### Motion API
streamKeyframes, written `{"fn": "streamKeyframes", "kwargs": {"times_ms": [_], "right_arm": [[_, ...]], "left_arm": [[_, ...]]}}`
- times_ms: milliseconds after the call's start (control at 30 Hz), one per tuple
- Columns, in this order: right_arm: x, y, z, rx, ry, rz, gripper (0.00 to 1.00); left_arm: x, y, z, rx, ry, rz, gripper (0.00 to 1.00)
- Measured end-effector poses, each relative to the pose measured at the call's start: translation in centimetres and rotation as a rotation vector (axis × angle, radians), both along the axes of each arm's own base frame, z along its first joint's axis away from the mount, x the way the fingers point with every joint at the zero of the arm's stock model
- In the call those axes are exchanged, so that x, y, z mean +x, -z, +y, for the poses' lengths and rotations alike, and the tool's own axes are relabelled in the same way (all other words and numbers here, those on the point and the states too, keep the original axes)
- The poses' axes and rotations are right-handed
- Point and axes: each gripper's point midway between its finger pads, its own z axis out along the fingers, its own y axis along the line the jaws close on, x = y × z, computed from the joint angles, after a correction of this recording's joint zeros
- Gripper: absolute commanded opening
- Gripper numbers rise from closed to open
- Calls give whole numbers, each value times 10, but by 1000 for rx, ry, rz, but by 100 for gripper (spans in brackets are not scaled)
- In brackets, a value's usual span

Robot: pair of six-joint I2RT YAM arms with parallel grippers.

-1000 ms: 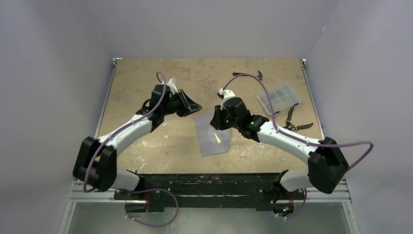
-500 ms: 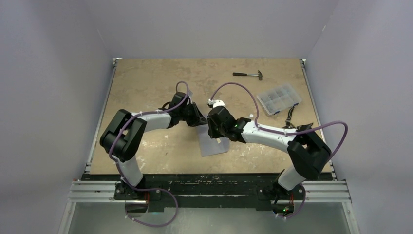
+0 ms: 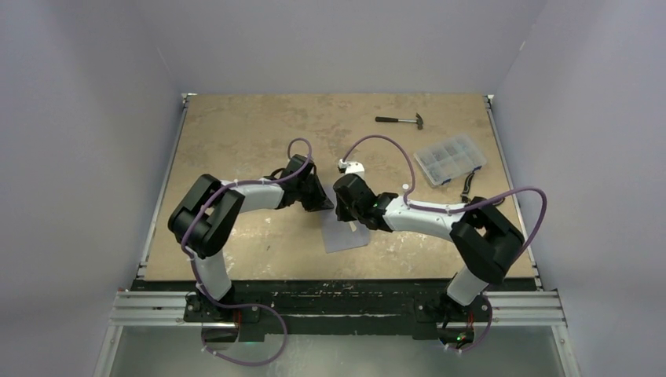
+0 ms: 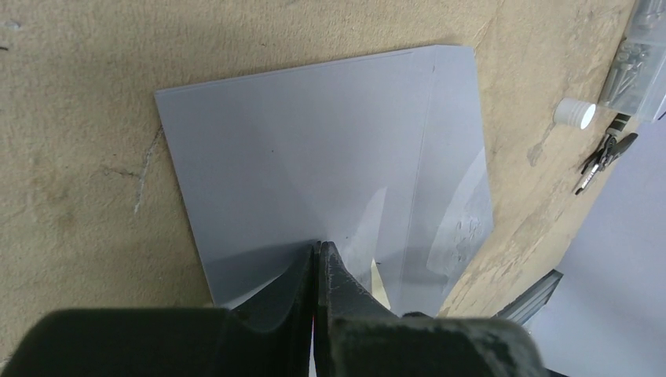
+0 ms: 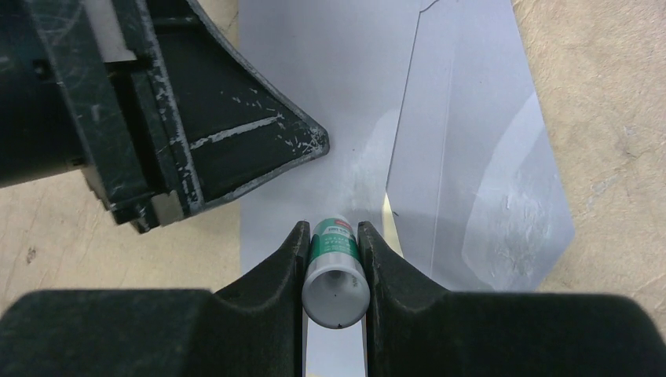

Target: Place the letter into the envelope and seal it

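Note:
The grey-blue envelope (image 3: 345, 236) lies flat on the table, its flap (image 4: 451, 157) open to one side with a glossy strip along its edge. Only a cream sliver of the letter (image 4: 380, 284) shows at the envelope's mouth (image 5: 387, 210). My left gripper (image 4: 320, 245) is shut, its tips resting on the envelope's face (image 4: 298, 141) with nothing between them. My right gripper (image 5: 330, 228) is shut on a green-and-white glue stick (image 5: 336, 263), held just above the envelope (image 5: 463, 133) beside the left gripper's fingers (image 5: 236, 149).
A hammer (image 3: 400, 120) lies at the back of the table. A clear parts box (image 3: 450, 159) sits at the back right with pliers (image 4: 605, 153) and a white cap (image 4: 575, 114) near it. Cables loop above both arms.
My left gripper has come down onto the envelope and closed. The right gripper, still holding the glue stick, has moved lower and closer to the left gripper over the envelope.

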Motion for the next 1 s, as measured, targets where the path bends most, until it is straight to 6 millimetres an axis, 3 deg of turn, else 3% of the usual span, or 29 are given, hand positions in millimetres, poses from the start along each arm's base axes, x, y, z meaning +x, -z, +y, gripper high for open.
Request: {"fn": "streamKeyframes", "kwargs": {"times_ms": [200,467,833,1000], "right_arm": [[3,18,-3,-28,37,17,0],[7,20,-6,-33,78,6,0],[35,17,-4,-74,113,-110,0],[37,17,-5,-106,77,-138,0]], "left_arm": [[0,1,0,5,-14,7,0],[1,2,-2,-4,-12,-4,0],[6,4,-8,-38,0,-40,0],[7,4,-6,-43,-11,-35,0]]}}
